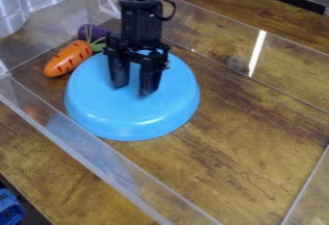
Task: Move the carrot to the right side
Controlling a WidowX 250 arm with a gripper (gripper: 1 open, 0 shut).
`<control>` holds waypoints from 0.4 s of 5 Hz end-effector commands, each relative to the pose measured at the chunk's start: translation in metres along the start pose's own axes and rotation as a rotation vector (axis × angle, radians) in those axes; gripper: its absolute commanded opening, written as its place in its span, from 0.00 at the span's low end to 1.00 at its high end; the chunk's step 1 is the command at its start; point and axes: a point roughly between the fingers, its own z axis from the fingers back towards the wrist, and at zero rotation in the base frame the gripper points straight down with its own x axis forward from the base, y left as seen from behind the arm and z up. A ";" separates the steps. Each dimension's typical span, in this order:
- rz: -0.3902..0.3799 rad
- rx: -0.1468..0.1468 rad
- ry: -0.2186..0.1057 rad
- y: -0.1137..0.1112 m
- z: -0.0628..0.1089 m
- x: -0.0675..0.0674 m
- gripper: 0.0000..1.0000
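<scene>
- Hand [135, 76] and arm came in from the top of the view, the black arm standing nearly upright with its fingers pointing down over the blue plate [131, 113].
- Its two fingers stood side by side with a gap between them, so the hand was released, with nothing visible in its grasp.
- The fingertips covered part of the plate's upper half; whether they touched its surface, I cannot tell.
- The carrot [67, 60] lay at the upper left of the view, just beside the plate's upper-left edge, on its side and slanting, its green top toward the upper right.
- A purple toy vegetable [88, 33] lay just beyond the carrot's leafy end, partly hidden by it.
- The plate, large and round, sat on the wooden worktop [238, 142] between the carrot and the open wood on the right of the view, with the hand over it.
- A clear barrier [96, 157] ran slantwise along the near left side, past the plate.
- Something blue [11, 208], cut off by the frame, showed in the lower left corner.
</scene>
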 end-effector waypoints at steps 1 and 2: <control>0.017 0.008 -0.032 0.008 0.014 0.004 1.00; 0.016 0.009 -0.020 0.009 0.013 0.005 1.00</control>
